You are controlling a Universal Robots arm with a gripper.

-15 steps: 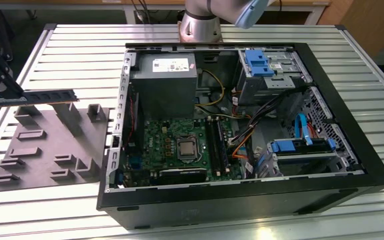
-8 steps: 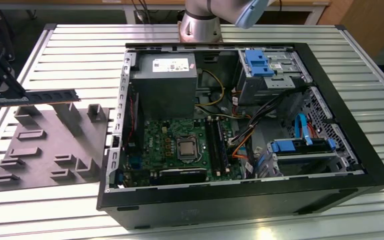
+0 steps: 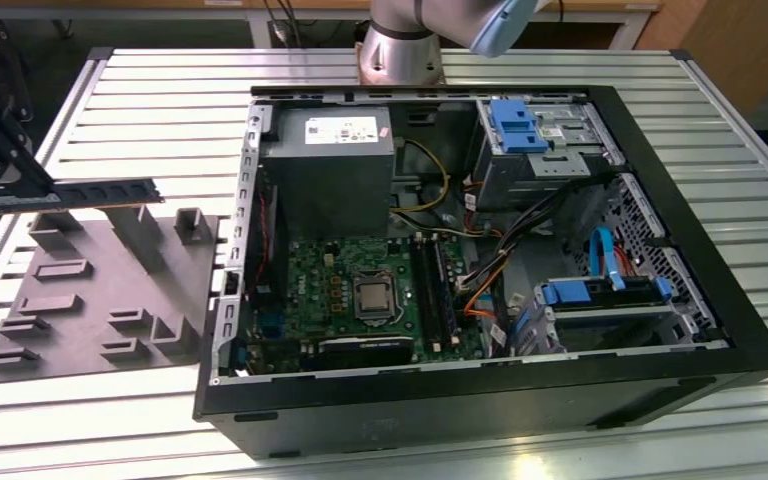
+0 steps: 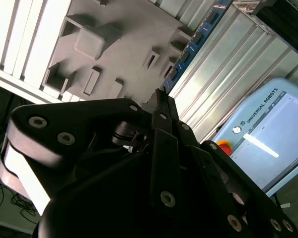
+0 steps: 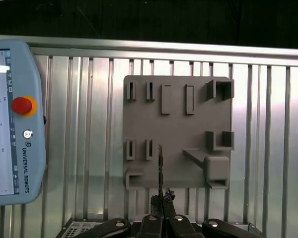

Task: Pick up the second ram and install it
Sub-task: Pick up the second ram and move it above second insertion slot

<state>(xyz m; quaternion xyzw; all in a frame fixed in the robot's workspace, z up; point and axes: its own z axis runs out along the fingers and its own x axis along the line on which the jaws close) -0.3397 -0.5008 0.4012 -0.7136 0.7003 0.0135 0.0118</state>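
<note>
First wrist view: my gripper (image 5: 161, 199), fingers clamped near the middle of the second ram (image 5: 160, 166), stick seen edge-on over the grey fixture plate (image 5: 181, 126). Exterior view: I hold the ram level above that plate, at the exterior view's left; open computer case (image 3: 491, 402) to its right
</note>
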